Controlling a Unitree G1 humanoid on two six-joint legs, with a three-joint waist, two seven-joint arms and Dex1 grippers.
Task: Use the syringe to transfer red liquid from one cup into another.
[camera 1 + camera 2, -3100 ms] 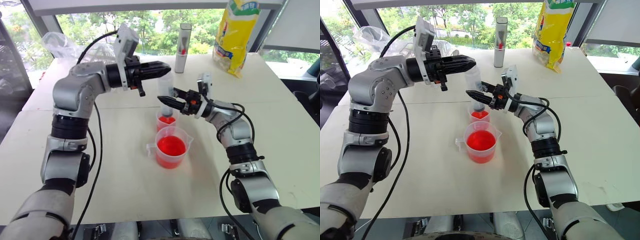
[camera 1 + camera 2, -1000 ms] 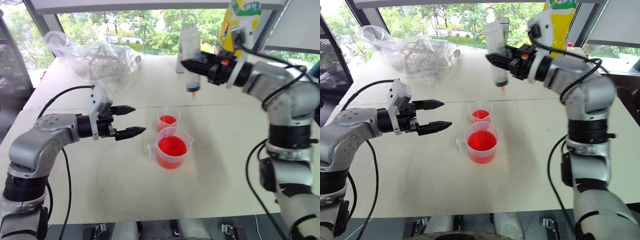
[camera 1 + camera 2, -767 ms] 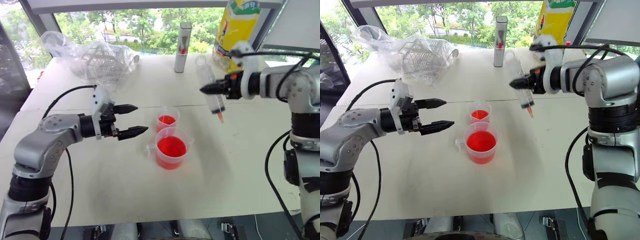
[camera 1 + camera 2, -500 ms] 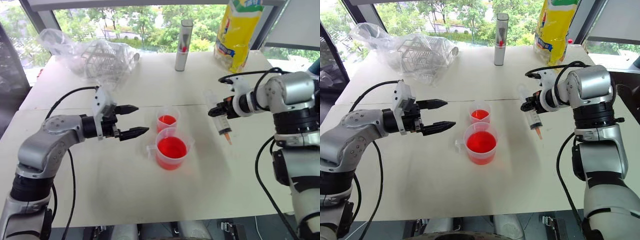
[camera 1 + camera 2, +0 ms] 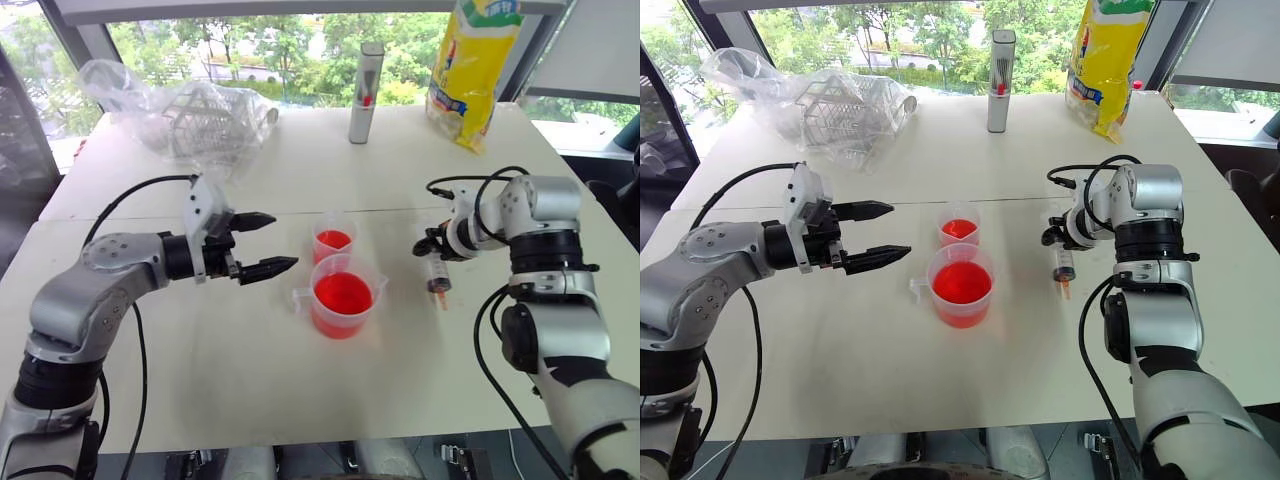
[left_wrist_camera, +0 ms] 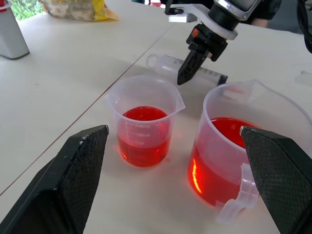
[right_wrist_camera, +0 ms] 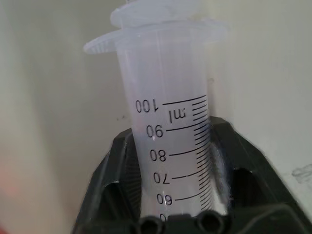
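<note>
Now syringe [image 5: 437, 271] flat, R of beaker [image 5: 341, 296]

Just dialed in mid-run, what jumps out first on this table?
The bright red liquid grabs the eye: it sits in the handled beaker mid-table and in the small cup right behind it. To their right the syringe lies on the table under the right claw, while the left claw hovers open at the cups' left.

You have a white table [image 5: 300, 390] with a seam across its middle. Beyond its far edge, windows [image 5: 290, 45] with dark frames show green trees; daylight falls across the tabletop.
</note>
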